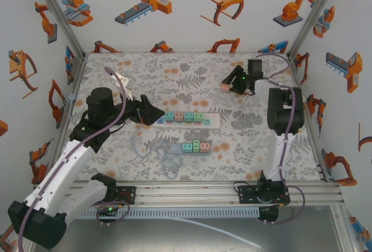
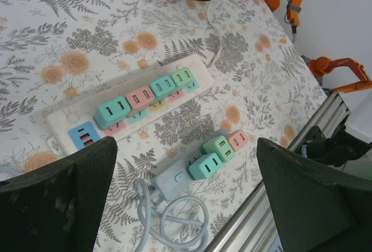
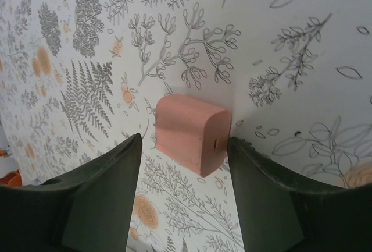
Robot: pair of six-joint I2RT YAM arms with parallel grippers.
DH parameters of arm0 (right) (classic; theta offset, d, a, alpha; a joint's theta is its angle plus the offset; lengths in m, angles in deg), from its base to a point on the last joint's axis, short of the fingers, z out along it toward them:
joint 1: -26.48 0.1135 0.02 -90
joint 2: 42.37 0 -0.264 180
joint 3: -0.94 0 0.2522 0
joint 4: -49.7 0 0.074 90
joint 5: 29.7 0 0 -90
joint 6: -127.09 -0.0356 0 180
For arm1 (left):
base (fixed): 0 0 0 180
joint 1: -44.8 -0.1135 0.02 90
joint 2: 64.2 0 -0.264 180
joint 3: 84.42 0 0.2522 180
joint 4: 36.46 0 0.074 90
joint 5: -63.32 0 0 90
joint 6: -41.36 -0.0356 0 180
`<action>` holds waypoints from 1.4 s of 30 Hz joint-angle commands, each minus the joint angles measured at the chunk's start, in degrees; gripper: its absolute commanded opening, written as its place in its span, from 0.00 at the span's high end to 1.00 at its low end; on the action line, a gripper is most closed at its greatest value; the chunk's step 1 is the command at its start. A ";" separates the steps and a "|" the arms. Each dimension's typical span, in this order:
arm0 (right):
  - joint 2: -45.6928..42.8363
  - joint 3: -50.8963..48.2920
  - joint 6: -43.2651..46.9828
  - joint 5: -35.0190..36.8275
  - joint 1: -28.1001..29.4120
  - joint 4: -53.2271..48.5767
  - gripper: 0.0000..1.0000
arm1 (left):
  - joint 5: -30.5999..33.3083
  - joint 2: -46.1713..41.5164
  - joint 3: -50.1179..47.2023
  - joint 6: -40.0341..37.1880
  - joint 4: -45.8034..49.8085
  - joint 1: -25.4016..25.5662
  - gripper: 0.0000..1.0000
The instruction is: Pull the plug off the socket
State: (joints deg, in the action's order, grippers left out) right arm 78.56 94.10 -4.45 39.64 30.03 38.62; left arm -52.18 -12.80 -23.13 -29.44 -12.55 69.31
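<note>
Pink plug [image 3: 189, 138] lies crosswise between parted right fingers [image 3: 99, 205], apparently loose; left fingers [image 2: 58, 205] spread.

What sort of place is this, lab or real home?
Probably a lab robot cell: bare aluminium rail in front, back wall papered with robot-arm pictures, floral tablecloth carrying a white power strip.

Fern-and-blossom tablecloth [image 1: 192, 71] across the middle of the frame, grey leaves and orange flowers on white. White walls [image 1: 192, 31] along the top and both sides, dotted with orange robot-arm prints [image 1: 145, 4]. Aluminium rail [image 1: 192, 192] low in the frame, slotted white duct [image 1: 186, 211] just beneath.
</note>
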 commanded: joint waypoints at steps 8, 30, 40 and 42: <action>-14.01 -5.11 -0.93 1.96 0.14 -2.58 0.41 | 5.90 0.55 1.20 0.99 2.09 0.36 0.03; -42.44 -31.05 54.49 -25.12 14.58 27.70 0.35 | 28.70 3.79 -1.43 7.10 4.39 0.18 0.03; -36.93 -25.38 79.57 -28.23 20.90 0.11 0.34 | 27.26 13.52 1.33 7.87 8.01 0.00 0.03; -35.13 -23.61 82.76 -26.57 21.61 -4.64 0.35 | 26.00 15.39 1.68 7.70 7.97 -0.04 0.03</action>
State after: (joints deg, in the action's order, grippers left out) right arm 41.73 67.28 68.11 12.49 50.62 44.71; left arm -24.20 1.23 -23.64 -22.38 -5.88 69.50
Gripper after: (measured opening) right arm 0.654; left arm 0.973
